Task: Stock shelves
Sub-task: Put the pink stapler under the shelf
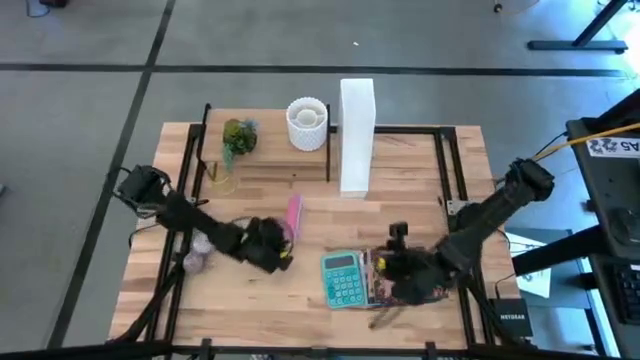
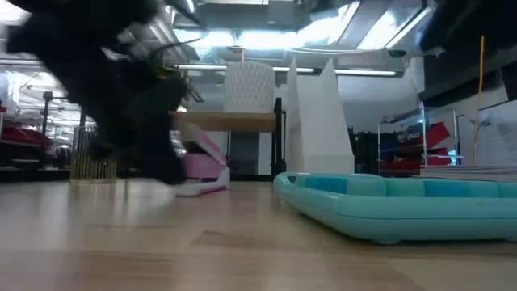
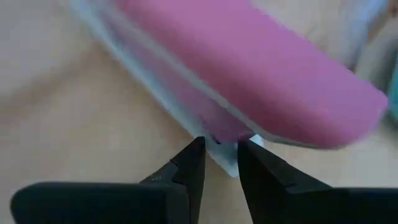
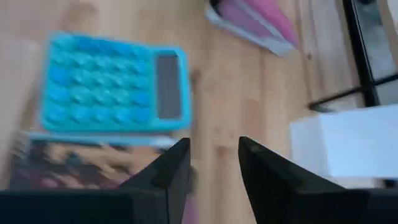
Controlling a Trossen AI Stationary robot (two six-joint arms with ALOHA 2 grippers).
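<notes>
A pink stapler (image 1: 293, 215) with a pale base lies on the table in front of the shelves (image 1: 270, 158), a low wood board on black posts that carries a small plant (image 1: 238, 135) and a white cup (image 1: 307, 122). My left gripper (image 3: 221, 149) stands at the stapler's near end, shut on it. A teal calculator (image 1: 343, 278) lies near the front edge, beside a dark book (image 4: 81, 165). My right gripper (image 4: 214, 155) hovers just right of the calculator, open, with nothing between its fingers. My left gripper pinches the near end of the stapler's pale base (image 3: 225, 157) between its two fingertips. The fingers come from the table's left side, slanting down, across the stapler. The stapler's base rests on the table (image 2: 202, 187), and its pink top (image 3: 261, 68) slants up away from the fingers.
A tall white file box (image 1: 357, 135) stands right of the shelves. A gold wire holder (image 2: 93, 162) stands at the shelves' left post, and a pale purple lump (image 1: 195, 252) lies under my left arm. Bare tabletop (image 1: 330, 225) lies between stapler, calculator and box.
</notes>
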